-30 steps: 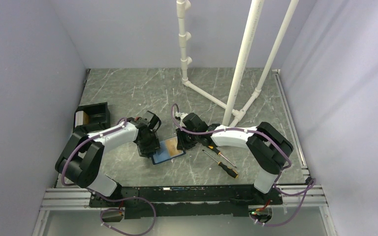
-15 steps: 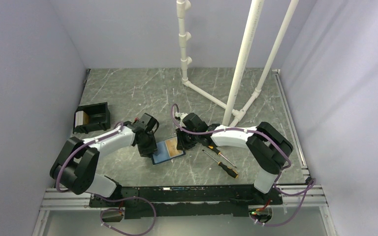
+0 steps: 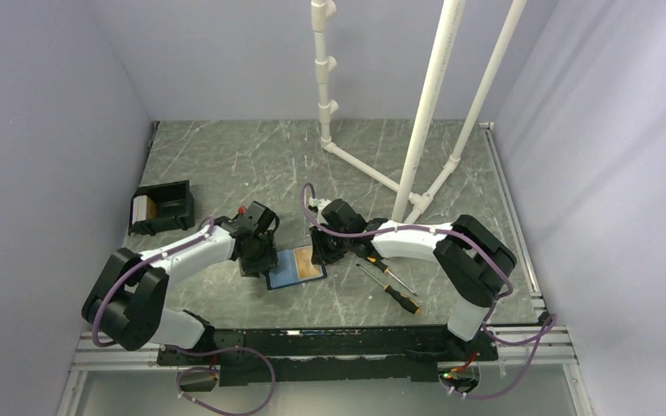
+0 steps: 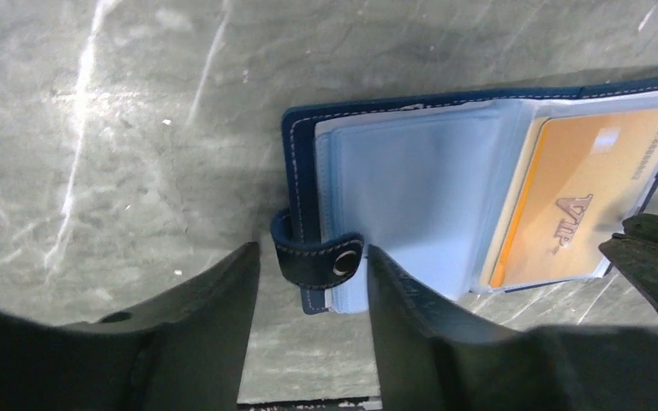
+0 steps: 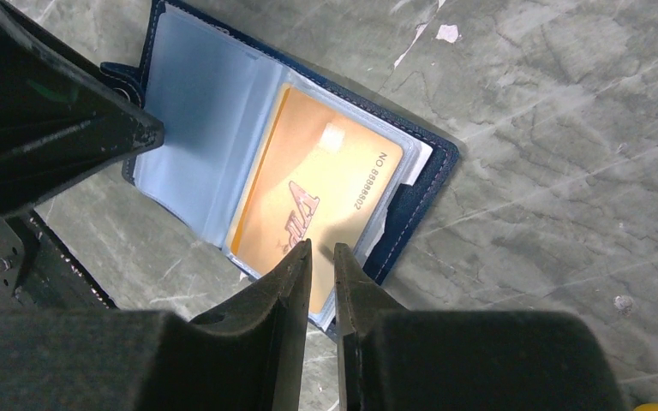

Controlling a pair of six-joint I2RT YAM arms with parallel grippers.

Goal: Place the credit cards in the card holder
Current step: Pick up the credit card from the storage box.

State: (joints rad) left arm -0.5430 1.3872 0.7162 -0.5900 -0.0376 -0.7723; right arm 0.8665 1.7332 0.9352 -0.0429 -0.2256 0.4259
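Note:
The navy card holder [image 3: 296,267] lies open on the table between both arms, its pale blue sleeves facing up. An orange credit card [image 5: 326,197] sits in its right-hand sleeve, and it also shows in the left wrist view [image 4: 583,205]. My left gripper [image 4: 313,253] is open at the holder's left edge [image 4: 300,137], one finger on each side of the clasp tab [image 4: 319,259]. My right gripper [image 5: 322,248] is shut to a thin slit with nothing in it. Its tips rest at the card's near edge.
A black open-topped box [image 3: 163,206] stands at the left. Two orange-handled screwdrivers [image 3: 390,282] lie right of the holder, under the right arm. A white pipe frame [image 3: 416,130] rises from the back middle of the table.
The left arm has stayed at about the same height and its wrist has shifted slightly left at the holder's edge. Its jaws stand narrower. The right arm and the holder have not moved.

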